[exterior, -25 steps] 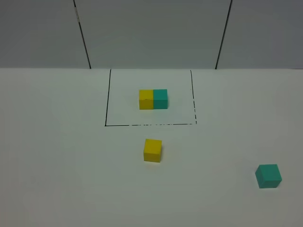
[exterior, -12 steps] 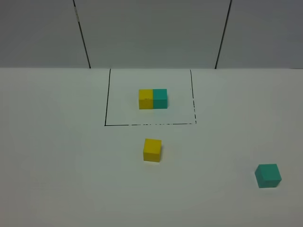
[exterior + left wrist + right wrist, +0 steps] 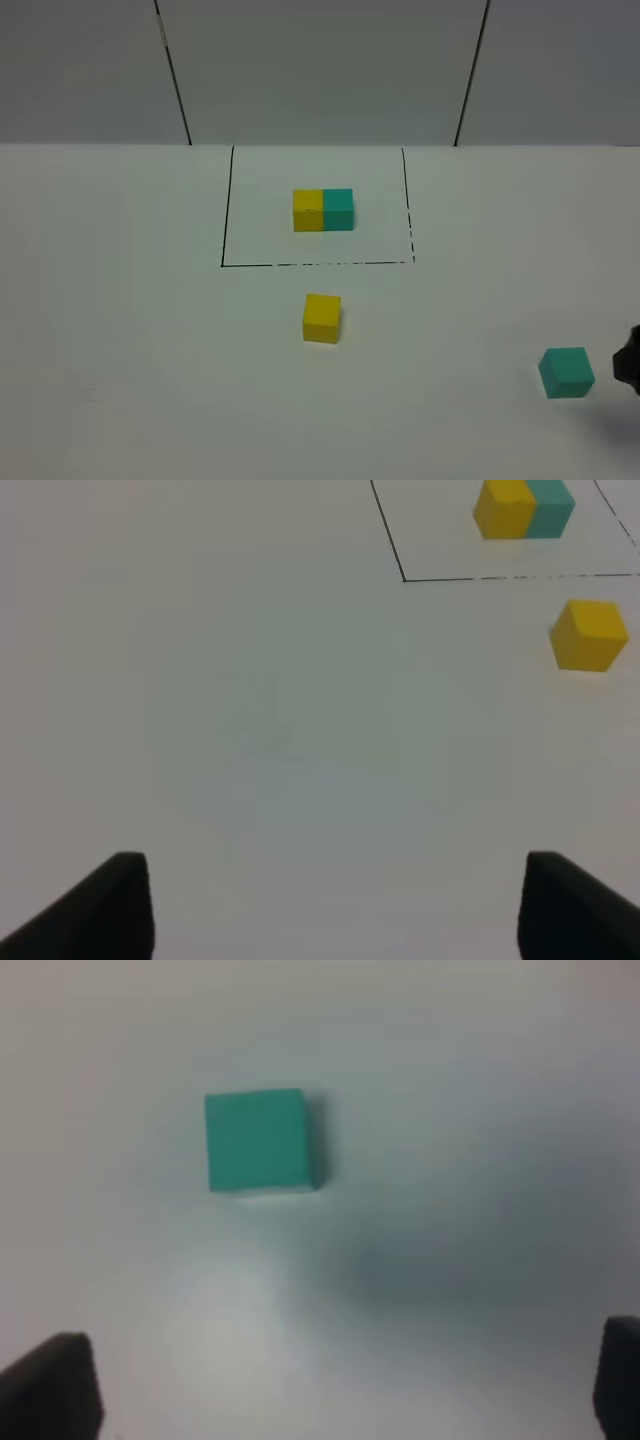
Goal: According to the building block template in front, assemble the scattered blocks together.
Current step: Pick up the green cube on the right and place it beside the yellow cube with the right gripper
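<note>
Right pincer (image 3: 335,1380): spread wide, nothing between the tips. The wrist cam catches only the 2 dark tip ends, the rest is cut off at the picture edge. Teal cube (image 3: 258,1142) sits flat on the table (image 3: 120,350) ahead of the tips, clear of both and not centred between them. That picture is soft: the cube edges are blurred and a diffuse shadow smears the table beside it. In the high view only a dark sliver of this pincer pokes in at the right edge, just beside the teal cube with a thin gap showing. Can't read the jaws from there.

Left pincer (image 3: 340,905): also spread, empty, over bare table. Again just 2 tip ends show, with the bodies cut off. It's outside what the high view covers.

Yellow cube (image 3: 590,635) is well ahead of my left tips, off to my right. It stands alone, near the near line of the black outline (image 3: 227,210) but outside it.

Template (image 3: 323,210): yellow and teal halves joined as 1 bar, yellow on the left, inside the outline. Whole in the high view, clipped at the picture edge in the left wrist view.

The outline's near line and right line break into dashes toward the near right corner. Its far side I can't make out where the table meets the wall (image 3: 320,70).

The 2 loose cubes are well apart: yellow mid-table just in front of the outline, teal far right.
</note>
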Available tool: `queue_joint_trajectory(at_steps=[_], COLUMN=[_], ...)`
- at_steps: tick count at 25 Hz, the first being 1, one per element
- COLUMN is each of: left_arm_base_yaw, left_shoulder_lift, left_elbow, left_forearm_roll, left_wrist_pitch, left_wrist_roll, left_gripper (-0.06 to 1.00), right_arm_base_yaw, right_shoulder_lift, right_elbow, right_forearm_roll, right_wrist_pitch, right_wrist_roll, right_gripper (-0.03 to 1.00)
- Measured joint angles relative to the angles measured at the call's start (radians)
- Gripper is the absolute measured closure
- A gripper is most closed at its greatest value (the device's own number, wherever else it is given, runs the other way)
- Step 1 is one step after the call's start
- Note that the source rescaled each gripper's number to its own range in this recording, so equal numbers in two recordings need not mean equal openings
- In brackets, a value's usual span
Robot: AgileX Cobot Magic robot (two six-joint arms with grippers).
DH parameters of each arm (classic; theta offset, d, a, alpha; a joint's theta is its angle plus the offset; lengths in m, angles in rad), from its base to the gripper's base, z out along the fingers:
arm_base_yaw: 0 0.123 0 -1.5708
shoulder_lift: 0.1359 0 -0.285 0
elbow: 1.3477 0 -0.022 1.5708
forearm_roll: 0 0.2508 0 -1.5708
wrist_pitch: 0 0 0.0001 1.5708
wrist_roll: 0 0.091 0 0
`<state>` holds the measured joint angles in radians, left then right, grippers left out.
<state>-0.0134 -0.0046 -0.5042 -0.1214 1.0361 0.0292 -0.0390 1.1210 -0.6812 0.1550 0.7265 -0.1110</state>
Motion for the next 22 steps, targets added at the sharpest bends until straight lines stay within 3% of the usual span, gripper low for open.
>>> queue_joint_trajectory(at_steps=[3,6,11,22], left_arm_base_yaw=[0.0,0.0,0.0,0.0], left_shoulder_lift=[0.0,0.0,0.0,0.0], left_elbow=[0.0,0.0,0.0,0.0], left_forearm_roll=[0.0,0.0,0.0,-0.001], left_wrist_pitch=[0.0,0.0,0.0,0.0], left_wrist_roll=[0.0,0.0,0.0,0.0], left_gripper=[0.29,0.29,0.29,0.29], right_arm_base_yaw=[0.021,0.102,0.2,0.216], right_shoulder_lift=[0.155,0.267,0.379,0.534], right_elbow=[-0.056,-0.093,-0.108,-0.127], right_forearm_roll=[0.045,0.051,0.006,-0.022], right_wrist_pitch=[-0.007,-0.031,-0.127,-0.22], right_wrist_roll=[-0.035,-0.046,0.038,0.091], right_gripper=[-0.03,-0.03,-0.03,-0.03])
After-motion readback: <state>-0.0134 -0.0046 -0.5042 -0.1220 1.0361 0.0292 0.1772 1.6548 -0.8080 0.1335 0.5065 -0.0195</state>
